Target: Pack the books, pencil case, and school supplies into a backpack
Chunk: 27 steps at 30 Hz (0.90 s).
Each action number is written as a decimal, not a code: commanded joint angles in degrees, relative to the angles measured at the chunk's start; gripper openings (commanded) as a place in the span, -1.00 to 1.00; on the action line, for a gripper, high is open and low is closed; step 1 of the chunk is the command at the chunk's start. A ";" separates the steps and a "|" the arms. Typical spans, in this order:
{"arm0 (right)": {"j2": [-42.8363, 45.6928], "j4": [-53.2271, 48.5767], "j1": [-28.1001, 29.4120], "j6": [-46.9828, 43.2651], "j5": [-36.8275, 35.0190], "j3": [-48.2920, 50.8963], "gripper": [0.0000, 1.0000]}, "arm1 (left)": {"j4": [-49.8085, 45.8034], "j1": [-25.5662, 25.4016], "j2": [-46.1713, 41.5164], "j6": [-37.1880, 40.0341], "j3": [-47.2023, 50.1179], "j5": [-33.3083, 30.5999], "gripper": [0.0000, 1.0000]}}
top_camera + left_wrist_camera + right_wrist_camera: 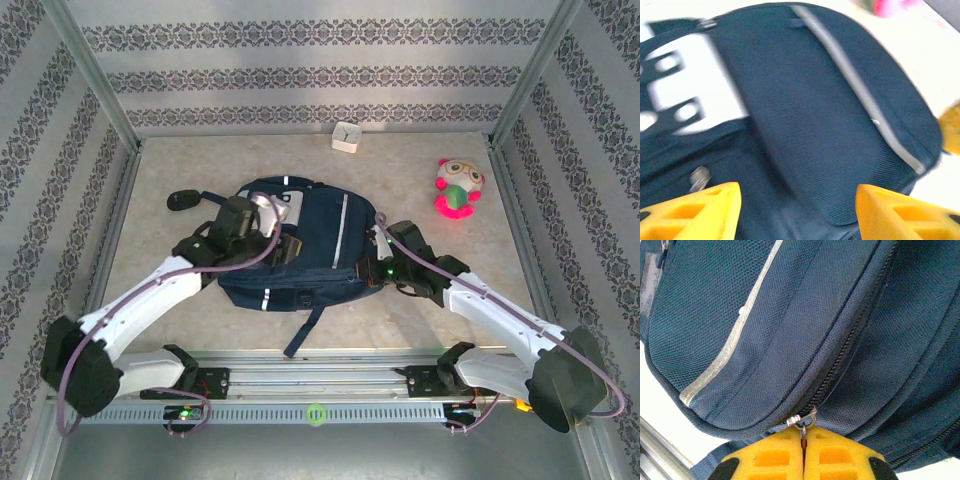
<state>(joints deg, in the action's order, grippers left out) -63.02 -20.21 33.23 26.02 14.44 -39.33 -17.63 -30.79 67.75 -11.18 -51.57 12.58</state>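
The navy backpack (310, 250) lies flat in the middle of the table, with a grey stripe (860, 95) and a white patch (690, 85) near its top. My left gripper (262, 228) hovers over the bag's left half. It is open, its yellow fingers (700, 212) spread wide over the fabric with nothing between them. At the bag's right edge my right gripper (380, 270) is shut on the metal zipper pull (802, 419) at the end of a closed zipper. A small pale cube-shaped object (346, 136) stands by the back wall. The books and school supplies are out of view.
A pink-and-green plush toy (458, 188) sits at the back right. A black oval object (185, 200) lies left of the backpack. A dark strap (305, 330) trails from the bag toward the metal rail (320, 378) at the near edge. Patterned walls enclose three sides.
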 commanded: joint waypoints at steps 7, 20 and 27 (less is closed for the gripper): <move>0.45 0.95 3.58 1.93 -1.60 2.11 -1.00 | -12.73 2.36 -8.75 -37.27 9.47 -21.59 0.18; 0.67 4.58 8.15 4.97 -2.53 4.35 -1.00 | -0.84 5.33 -2.47 -39.68 15.71 -19.35 0.12; -0.16 7.68 13.44 8.18 -5.19 4.74 -1.00 | 11.75 10.44 11.10 -33.98 12.55 -16.59 0.13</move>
<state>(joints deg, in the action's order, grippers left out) -62.83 -14.66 44.80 31.77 10.22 -35.75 -14.48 -22.57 74.13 -48.31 -37.01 -5.32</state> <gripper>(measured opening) 0.052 0.564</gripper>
